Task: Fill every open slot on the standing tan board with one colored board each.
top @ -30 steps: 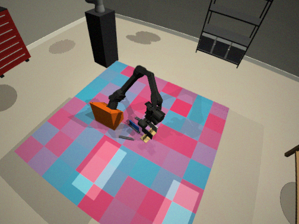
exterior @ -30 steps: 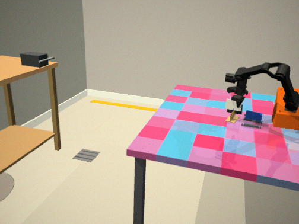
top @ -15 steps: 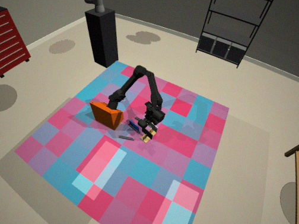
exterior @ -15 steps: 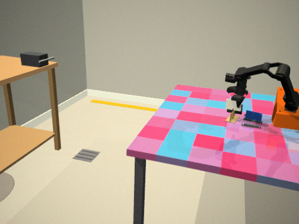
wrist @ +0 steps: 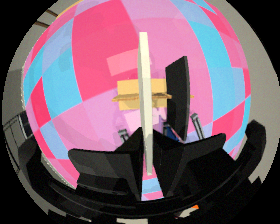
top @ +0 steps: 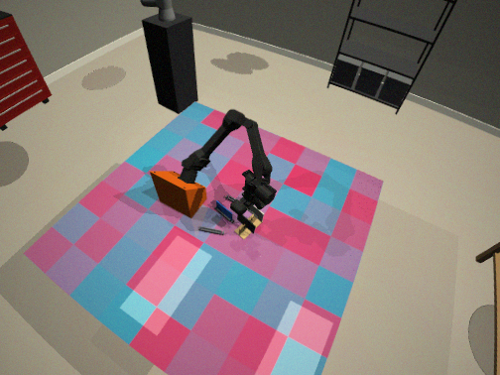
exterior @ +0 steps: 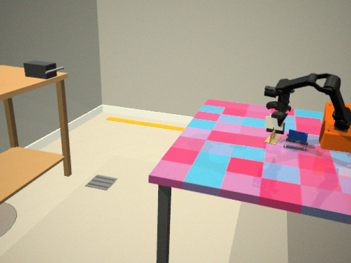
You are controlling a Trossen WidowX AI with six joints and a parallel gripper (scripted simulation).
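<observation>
My end effector (top: 246, 220) (exterior: 281, 124) (wrist: 150, 150) grips the white board (exterior: 270, 123) (wrist: 144, 95) upright and crosswise above the tan board (top: 250, 225) (exterior: 273, 136) (wrist: 127, 97), presumably to meet its slot; the blue board (top: 224, 211) (exterior: 297, 136) (wrist: 171, 134) stands in its holder, apparently reserved for another slot.

Blk multi-joint arm (top: 253, 143) (exterior: 301, 83), chunky rounded joints, blk gripper (top: 244, 216) (exterior: 280, 124) (wrist: 147, 145) w/ flat, broad fingers.
</observation>
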